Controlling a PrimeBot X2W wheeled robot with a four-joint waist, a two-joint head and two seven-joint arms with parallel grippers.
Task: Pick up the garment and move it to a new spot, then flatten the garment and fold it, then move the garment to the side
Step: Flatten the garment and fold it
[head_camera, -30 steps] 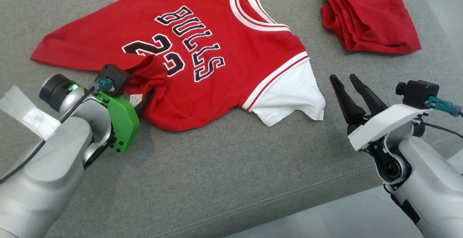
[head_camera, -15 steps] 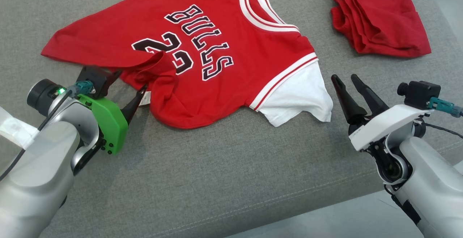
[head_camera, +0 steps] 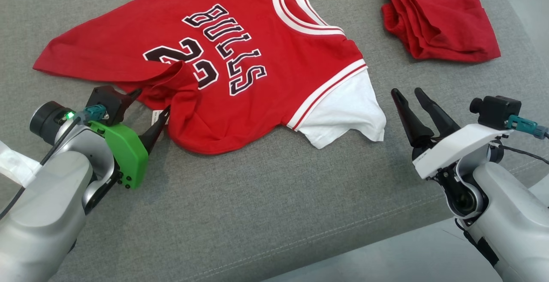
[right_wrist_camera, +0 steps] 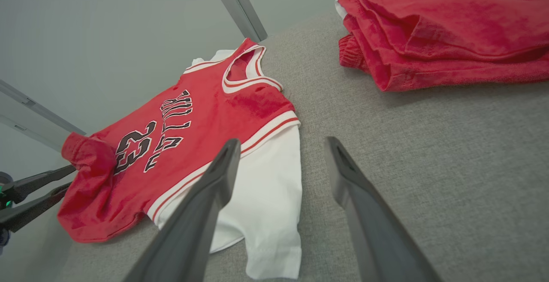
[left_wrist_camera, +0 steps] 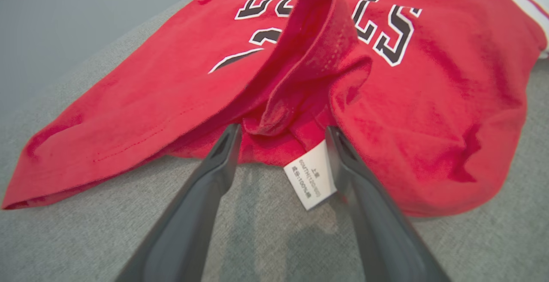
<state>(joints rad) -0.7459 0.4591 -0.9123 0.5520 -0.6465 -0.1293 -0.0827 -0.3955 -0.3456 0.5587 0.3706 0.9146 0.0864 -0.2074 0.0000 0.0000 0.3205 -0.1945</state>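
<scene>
The left gripper [left_wrist_camera: 283,130] is seen with its fingers [left_wrist_camera: 214,175] spread apart and nothing clamped between them. In the left wrist view the tips are set at the near hem of the red jersey [left_wrist_camera: 429,102], one on either side of a bunched-up fold [left_wrist_camera: 309,59] of the cloth. A white label [left_wrist_camera: 311,179] hangs from that hem just beside the finger at 3 o'clock; whether the two touch cannot be told.

In the head view the left gripper [head_camera: 151,102] is found at 8 o'clock, pointed toward 1 o'clock at the jersey's lower corner. The jersey [head_camera: 214,102] is spread front-up on the grey fabric-covered counter [head_camera: 279,205], from 10 to 12 o'clock, with its black lettering turned sideways and a white sleeve [head_camera: 343,115] lying out toward 3 o'clock.

The right gripper [head_camera: 406,91] is held at 4 o'clock, its fingers [right_wrist_camera: 206,213] likewise parted and empty, just beside the white sleeve but apart from it.

A second red garment [head_camera: 437,16], folded, is laid at 1 o'clock, well apart from the jersey.
</scene>
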